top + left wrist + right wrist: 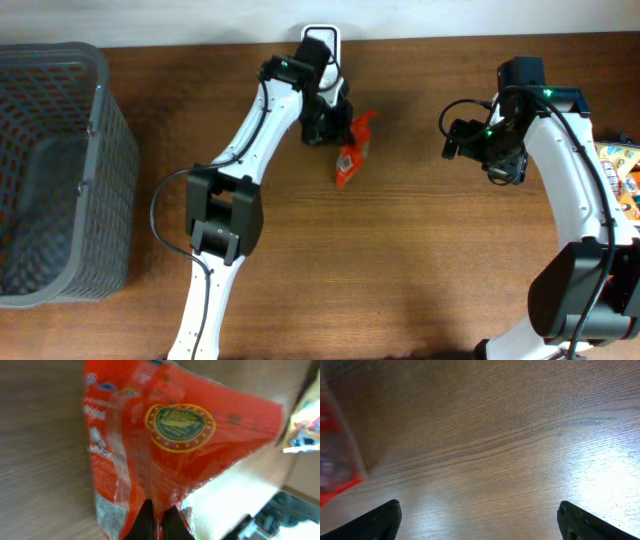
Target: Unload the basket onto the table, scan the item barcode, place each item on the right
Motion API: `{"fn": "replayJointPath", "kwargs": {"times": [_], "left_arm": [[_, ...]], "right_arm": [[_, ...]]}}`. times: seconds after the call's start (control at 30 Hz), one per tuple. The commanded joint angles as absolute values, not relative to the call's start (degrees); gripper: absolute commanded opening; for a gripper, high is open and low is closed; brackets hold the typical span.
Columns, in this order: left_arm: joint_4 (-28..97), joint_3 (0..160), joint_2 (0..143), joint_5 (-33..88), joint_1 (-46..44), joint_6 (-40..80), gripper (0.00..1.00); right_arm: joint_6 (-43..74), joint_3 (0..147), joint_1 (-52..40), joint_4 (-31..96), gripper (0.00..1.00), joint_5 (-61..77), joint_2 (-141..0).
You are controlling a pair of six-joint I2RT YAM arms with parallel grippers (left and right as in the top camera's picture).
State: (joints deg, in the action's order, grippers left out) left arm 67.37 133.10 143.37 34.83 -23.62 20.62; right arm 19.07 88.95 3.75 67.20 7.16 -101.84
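Red snack packet (175, 445) fills our left wrist view, blurred, its lower edge pinched between the closed jaws of our left end effector (157, 521). On the side facing the lens we see a round green-and-gold seal but no barcode.

Our right wrist view shows the right end effector (480, 522) spread wide and holding nothing, with bare table (510, 435) beneath it. The packet is only a red smear at the left border.

From overhead, we see the packet near the table's far edge, just beside a white device (320, 38) partly hidden by our left arm; whether that is the scanner we cannot tell. A grey basket (60, 170) stands at the far left.

We judge the grasp made. Finding the barcode and presenting it for the scan are both left to do.
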Motion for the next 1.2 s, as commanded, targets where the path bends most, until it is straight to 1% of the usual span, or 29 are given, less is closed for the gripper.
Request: {"fn": "replayJointPath", "kwargs": {"times": [0.0, 0.03, 0.13, 0.2, 0.23, 0.27, 0.33, 0.43, 0.47, 0.57, 0.7, 0.83, 0.87, 1.0, 1.07, 1.17], "left_arm": [[61.1, 125.3, 143.5, 42.3, -24.9, 20.1, 0.0], [61.6, 124.9, 143.5, 35.0, -24.8, 20.1, 0.0], [63.1, 124.9, 143.4, 23.5, -23.7, 20.1, 0.0], [63.8, 124.9, 143.4, 22.7, -22.1, 20.1, 0.0], [64.2, 124.9, 143.4, 25.6, -20.5, 20.1, 0.0], [64.7, 125.0, 143.4, 31.2, -19.5, 20.1, 0.0], [64.4, 125.0, 143.4, 44.4, -18.5, 18.8, 0.0], [63.2, 125.0, 143.4, 71.5, -18.7, 11.1, 0.0], [63.2, 125.0, 143.4, 74.6, -19.1, 10.5, 0.0], [61.4, 124.7, 143.5, 74.1, -21.9, 4.6, 0.0], [58.5, 124.3, 143.5, 66.3, -23.6, 4.4, 0.0], [50.9, 120.3, 143.5, 66.1, -23.6, 4.4, 0.0], [47.4, 118.3, 143.5, 66.2, -23.6, 4.4, 0.0], [41.6, 114.1, 143.5, 66.0, -23.7, 6.4, 0.0], [41.2, 114.0, 143.5, 62.0, -23.6, 6.9, 0.0], [42.1, 114.0, 143.5, 49.4, -22.8, 9.8, 0.0]], "right_arm": [[18.9, 88.6, 3.4, 67.2, 0.98, 7.5, -101.6], [18.9, 88.6, 3.4, 67.2, 0.98, 7.5, -101.6], [18.9, 88.6, 3.4, 67.2, 0.98, 7.5, -101.6], [18.9, 88.6, 3.4, 67.2, 0.98, 7.5, -101.6], [18.9, 88.6, 3.4, 67.2, 0.98, 7.5, -101.6], [18.9, 88.6, 3.4, 67.2, 0.98, 7.5, -101.6], [18.9, 88.6, 3.4, 67.2, 0.98, 7.5, -101.6], [18.9, 88.6, 3.4, 67.2, 0.98, 7.5, -101.6], [18.9, 88.6, 3.4, 67.2, 0.98, 7.5, -101.6], [18.9, 88.6, 3.4, 67.2, 0.98, 7.5, -101.6], [18.9, 88.6, 3.4, 67.2, 0.98, 7.5, -101.6], [18.9, 88.6, 3.4, 67.2, 0.98, 7.4, -101.6], [18.9, 88.6, 3.4, 67.2, 0.98, 7.5, -101.6], [18.9, 88.6, 3.4, 67.2, 0.98, 7.5, -101.6], [18.9, 88.6, 3.4, 67.2, 0.98, 7.5, -101.6], [18.9, 88.6, 3.4, 67.2, 0.98, 7.4, -101.6]]}}
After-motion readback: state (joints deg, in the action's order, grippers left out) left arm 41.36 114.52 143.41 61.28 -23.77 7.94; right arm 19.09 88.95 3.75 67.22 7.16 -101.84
